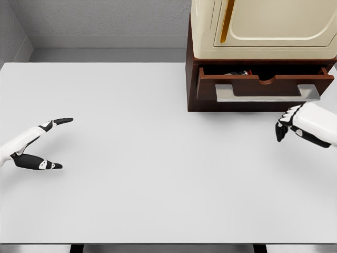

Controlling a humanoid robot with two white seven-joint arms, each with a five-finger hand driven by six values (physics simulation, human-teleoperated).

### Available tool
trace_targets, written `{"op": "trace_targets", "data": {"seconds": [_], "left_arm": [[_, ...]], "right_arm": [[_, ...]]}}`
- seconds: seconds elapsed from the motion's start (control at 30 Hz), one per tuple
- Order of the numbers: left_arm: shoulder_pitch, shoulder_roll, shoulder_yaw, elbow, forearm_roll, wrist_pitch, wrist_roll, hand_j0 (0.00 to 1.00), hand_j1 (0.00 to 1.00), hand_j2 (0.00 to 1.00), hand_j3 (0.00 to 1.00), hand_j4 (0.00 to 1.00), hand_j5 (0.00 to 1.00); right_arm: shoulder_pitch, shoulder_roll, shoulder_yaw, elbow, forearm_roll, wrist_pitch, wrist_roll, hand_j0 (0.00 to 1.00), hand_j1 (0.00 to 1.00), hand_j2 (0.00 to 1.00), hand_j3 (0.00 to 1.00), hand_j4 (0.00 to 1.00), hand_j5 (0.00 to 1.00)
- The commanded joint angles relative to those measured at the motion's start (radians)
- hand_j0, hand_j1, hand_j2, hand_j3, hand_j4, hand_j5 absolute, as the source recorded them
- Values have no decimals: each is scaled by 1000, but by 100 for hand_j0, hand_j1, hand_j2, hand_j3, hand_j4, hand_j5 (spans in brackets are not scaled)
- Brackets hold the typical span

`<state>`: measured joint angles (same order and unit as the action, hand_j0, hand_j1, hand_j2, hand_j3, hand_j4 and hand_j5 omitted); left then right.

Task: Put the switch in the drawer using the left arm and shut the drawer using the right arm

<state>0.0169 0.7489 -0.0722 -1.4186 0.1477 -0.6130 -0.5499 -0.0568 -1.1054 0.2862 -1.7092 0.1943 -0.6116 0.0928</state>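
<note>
The switch point(238, 73), as far as the dark interior shows, lies inside the open drawer point(263, 84) at the table's point(131, 184) far right edge. The left hand point(45, 145) rests empty, fingers spread, by the left edge. The right hand point(288, 122), curled and holding nothing just below the handle point(266, 94), should press squarely on the drawer front and push straight in.

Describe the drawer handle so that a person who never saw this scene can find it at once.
Look at the dark brown cabinet at the table's far right, under the cream appliance. Its open drawer sticks out toward you. The handle is the flat, light grey bar across the drawer front, the only pale part on that dark wood.
</note>
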Motion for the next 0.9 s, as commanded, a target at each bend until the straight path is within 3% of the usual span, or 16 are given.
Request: {"op": "trace_targets", "data": {"seconds": [0.0,0.3,0.47,0.87], "left_arm": [[0,1,0,3,9,2,-1,100,100,100,100,100,100],[0,1,0,6,9,2,1,100,100,100,100,100,100],[2,1,3,4,9,2,1,100,100,100,100,100,100],[8,0,6,4,10,2,1,100,100,100,100,100,100]], "right_arm": [[0,30,1,-6,7,1,10,19,19,19,19,19,19],[-32,82,8,-6,7,1,25,19,19,19,19,19,19],[-90,119,57,5,14,1,41,19,19,19,19,19,19],[-179,150,113,98,16,1,42,20,20,20,20,20,20]]}}
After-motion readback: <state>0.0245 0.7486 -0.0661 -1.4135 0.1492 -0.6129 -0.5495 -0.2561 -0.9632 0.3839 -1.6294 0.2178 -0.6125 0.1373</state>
